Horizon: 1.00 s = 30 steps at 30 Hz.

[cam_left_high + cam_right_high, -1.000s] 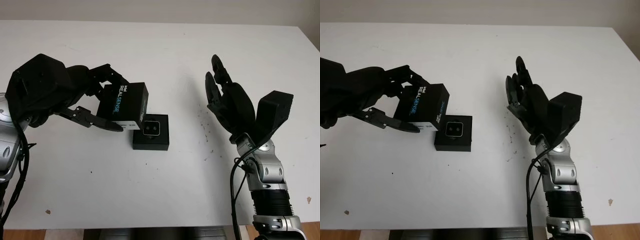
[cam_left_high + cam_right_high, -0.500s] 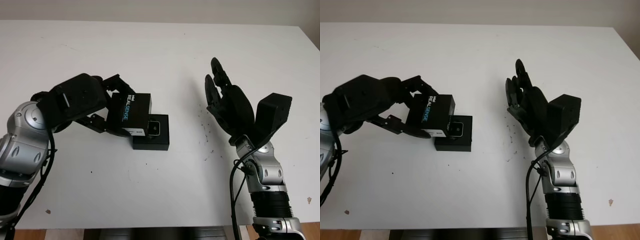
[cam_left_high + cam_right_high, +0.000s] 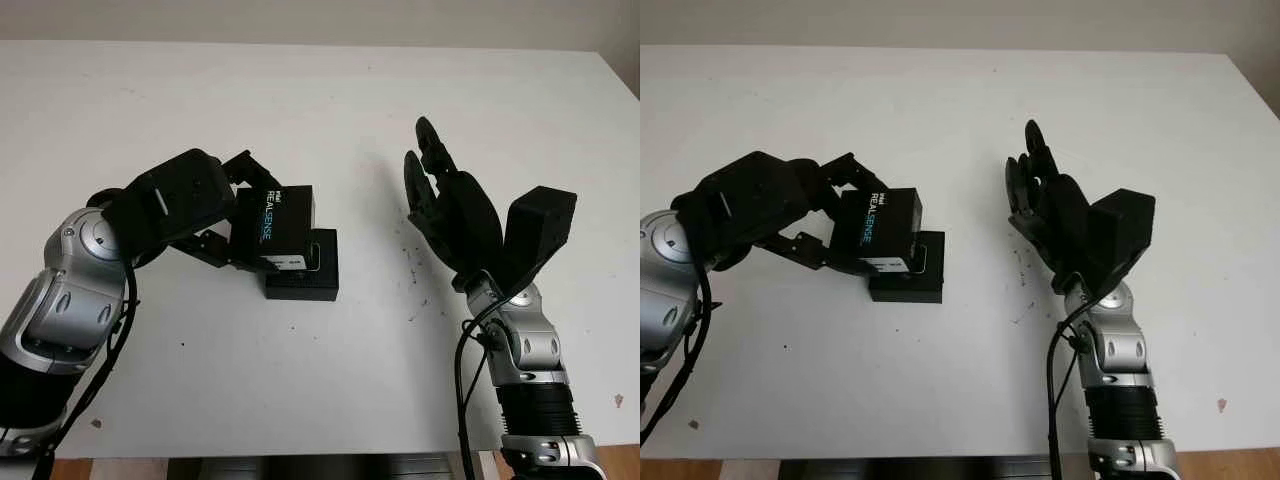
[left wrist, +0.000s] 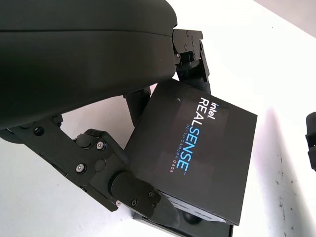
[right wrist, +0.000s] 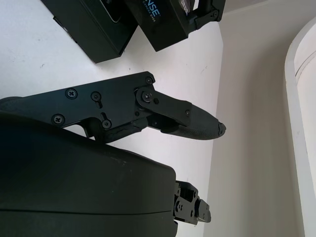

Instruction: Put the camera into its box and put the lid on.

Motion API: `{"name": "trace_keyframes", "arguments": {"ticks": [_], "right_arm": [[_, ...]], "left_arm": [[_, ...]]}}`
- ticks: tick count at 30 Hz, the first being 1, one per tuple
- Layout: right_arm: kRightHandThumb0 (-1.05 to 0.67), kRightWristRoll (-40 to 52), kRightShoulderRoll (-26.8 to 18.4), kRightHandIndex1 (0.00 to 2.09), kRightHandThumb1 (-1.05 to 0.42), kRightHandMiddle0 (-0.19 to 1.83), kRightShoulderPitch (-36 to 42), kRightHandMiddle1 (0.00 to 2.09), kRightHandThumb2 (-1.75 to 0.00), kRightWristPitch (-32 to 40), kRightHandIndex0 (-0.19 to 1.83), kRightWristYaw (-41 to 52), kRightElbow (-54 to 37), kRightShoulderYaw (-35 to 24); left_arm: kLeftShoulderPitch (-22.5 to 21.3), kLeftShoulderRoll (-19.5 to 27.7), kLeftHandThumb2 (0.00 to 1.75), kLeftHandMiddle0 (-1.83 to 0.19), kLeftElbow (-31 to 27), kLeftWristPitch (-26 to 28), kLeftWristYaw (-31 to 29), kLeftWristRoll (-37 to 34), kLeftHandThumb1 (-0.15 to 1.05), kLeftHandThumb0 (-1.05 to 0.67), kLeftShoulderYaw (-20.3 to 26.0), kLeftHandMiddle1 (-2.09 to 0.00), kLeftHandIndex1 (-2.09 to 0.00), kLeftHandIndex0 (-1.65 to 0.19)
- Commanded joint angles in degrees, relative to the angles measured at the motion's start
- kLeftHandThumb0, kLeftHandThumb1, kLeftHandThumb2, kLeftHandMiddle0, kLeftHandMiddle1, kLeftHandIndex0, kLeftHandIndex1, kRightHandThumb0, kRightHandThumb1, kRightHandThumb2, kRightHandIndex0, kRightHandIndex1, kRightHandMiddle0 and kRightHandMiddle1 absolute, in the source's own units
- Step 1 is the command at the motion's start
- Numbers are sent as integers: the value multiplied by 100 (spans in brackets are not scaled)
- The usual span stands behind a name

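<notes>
Cardboard, I judge: the lid [image 3: 281, 226] feels light, stiff and smooth, a matte black shell with printed lettering, so I take it by its side walls. My left hand [image 3: 185, 205] grips it with closed fingers [image 4: 128, 190], left of centre, tilted over the flat black box [image 3: 305, 280] on the white surface [image 3: 320, 110]. My right hand [image 3: 450, 210] is open, right of centre.

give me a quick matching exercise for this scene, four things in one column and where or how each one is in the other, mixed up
Things:
1. lid
2. box
3. left hand
4. right hand

States:
a. open, raised over the table right of the box
b. lying on the white table, partly covered
c. held tilted over the box's left part
d. shut on the lid

Pairs: 1-c, 2-b, 3-d, 4-a
</notes>
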Motion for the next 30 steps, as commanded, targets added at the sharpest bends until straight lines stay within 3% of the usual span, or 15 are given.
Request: {"name": "trace_keyframes", "arguments": {"ticks": [1, 17, 30], "right_arm": [[-57, -22, 7, 3, -105, -19, -6, 5, -66, -128, -19, 32, 11, 1], [-56, -6, 109, 4, -105, -19, 6, 5, -66, -202, -19, 16, 43, 9], [-56, 50, 135, 2, -105, -19, 41, 5, -65, -57, -19, -14, -22, -13]], "left_arm": [[-167, -6, 31, -17, -87, 55, -30, -16, 105, -24, 25, -172, -163, -6], [-276, -51, 32, -25, -38, -9, -124, 50, 105, -24, -193, -174, -162, -16], [-161, -172, 33, -18, -1, -287, -144, 38, 105, -24, -364, -171, -163, -5]]}}
